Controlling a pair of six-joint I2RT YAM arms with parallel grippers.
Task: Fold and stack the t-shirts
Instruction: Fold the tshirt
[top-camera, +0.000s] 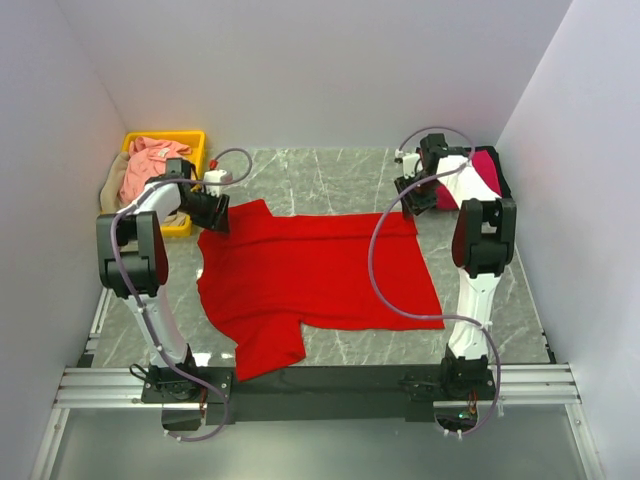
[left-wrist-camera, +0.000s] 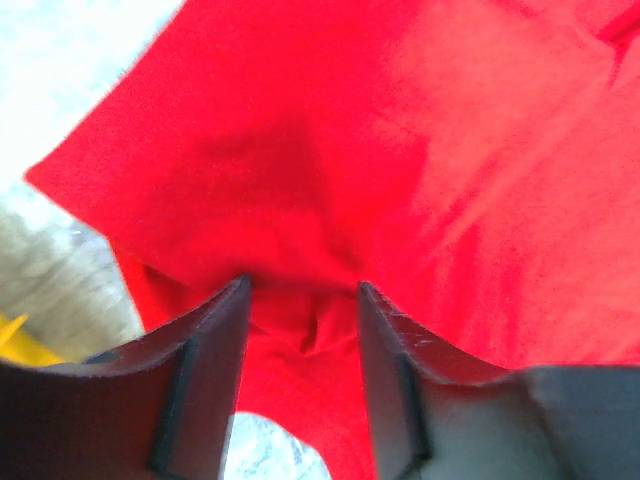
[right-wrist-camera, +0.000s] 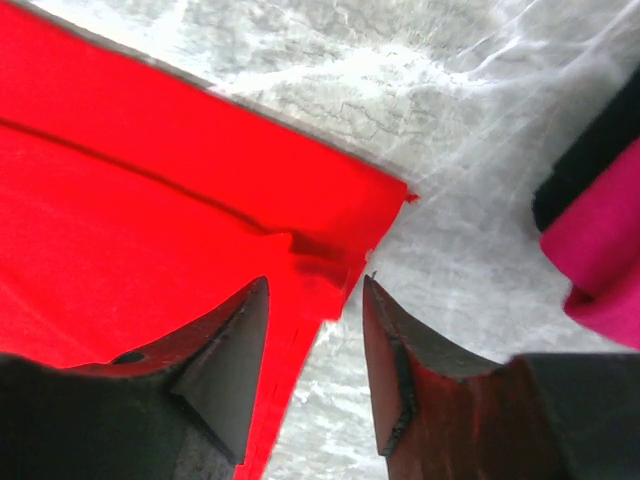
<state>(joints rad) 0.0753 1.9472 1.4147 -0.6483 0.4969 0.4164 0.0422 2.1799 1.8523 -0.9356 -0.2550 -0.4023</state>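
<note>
- Red t-shirt (top-camera: 310, 275): we find it spread flat on the table (top-camera: 330, 172).
- Left tool (left-wrist-camera: 303, 290): jaws parted over the far sleeve, holding nothing.
- Right tool (right-wrist-camera: 315, 285): jaws parted over the far hem corner, empty.
- We would lower both and close them, so each grips the cloth.

Yellow bin (top-camera: 165, 134) obstacle (far-left corner)
</note>
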